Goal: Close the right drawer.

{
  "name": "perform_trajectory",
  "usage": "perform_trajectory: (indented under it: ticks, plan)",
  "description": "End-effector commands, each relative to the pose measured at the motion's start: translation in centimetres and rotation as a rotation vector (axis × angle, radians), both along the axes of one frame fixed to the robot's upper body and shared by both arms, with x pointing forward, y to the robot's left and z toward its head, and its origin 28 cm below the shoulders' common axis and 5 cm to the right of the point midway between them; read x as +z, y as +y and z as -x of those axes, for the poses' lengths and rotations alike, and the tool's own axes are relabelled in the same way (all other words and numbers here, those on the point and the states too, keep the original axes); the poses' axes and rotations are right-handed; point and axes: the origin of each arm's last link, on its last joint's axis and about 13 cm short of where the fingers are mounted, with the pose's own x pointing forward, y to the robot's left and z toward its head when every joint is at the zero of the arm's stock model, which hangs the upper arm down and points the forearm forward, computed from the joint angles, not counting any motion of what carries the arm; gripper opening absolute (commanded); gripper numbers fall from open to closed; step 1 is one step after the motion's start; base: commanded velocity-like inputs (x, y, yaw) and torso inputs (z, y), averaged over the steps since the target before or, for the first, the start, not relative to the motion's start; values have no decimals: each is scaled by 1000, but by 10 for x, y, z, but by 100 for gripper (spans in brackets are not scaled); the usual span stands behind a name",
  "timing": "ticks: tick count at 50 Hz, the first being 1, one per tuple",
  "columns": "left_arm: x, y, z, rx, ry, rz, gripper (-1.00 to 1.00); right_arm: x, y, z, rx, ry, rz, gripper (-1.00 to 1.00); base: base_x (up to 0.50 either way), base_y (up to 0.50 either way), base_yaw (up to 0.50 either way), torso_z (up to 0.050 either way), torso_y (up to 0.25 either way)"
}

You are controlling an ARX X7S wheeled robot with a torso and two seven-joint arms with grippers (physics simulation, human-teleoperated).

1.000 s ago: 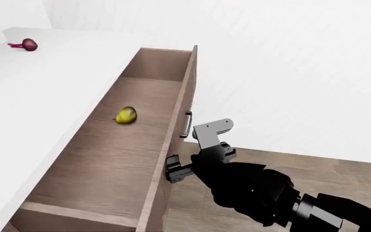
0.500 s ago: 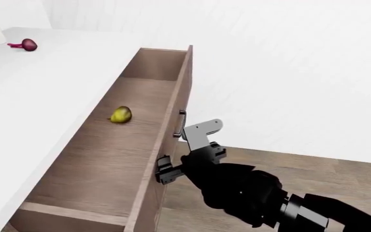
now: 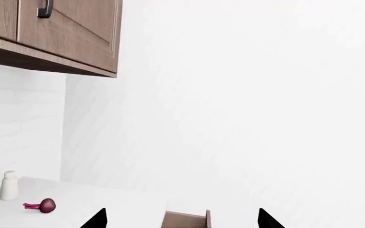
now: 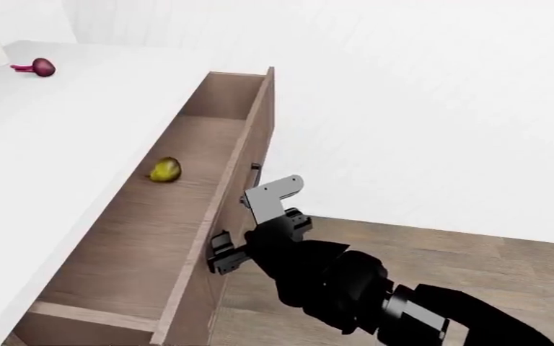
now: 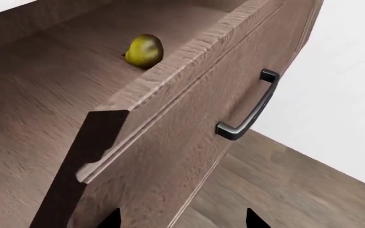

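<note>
Light-brown wood marks the right drawer (image 4: 176, 216), pulled well out from the white bench (image 4: 55, 144), with a yellow pear (image 4: 165, 170) lying inside. The right gripper (image 4: 221, 254) presses against the panelled front just near of the dark bar handle (image 5: 249, 111); its fingers look spread apart, gripping nothing. A good push stays flat on the panel, square and steady toward the bench, so the drawer runs straight. The left gripper (image 3: 179, 219) shows only two finger tips, set wide.

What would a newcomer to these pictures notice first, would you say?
Probably the right drawer, pulled far out from under the white counter, with a lone yellow-green pear on its wooden floor. Next, the black right tool at the drawer's front panel, near the dark bar handle.
</note>
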Motion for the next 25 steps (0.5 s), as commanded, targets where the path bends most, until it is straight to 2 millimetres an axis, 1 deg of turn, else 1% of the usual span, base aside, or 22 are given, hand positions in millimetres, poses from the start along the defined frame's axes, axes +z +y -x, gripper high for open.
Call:
perform_trajectory:
  ticks: [1,9,15,25]
  plan:
    - [1,1,0,0,2,8,100,-14,29,11,119,94,-37,100,0,0,0,0,0]
    - [3,3,0,0,1,16,100,-9,36,11,148,91,-25,100,0,0,0,0,0]
    - [3,3,1,-1,1,20,100,-4,40,16,185,84,-13,100,0,0,0,0,0]
    - [4,4,1,-2,0,26,100,-5,43,21,233,76,6,100,0,0,0,0,0]
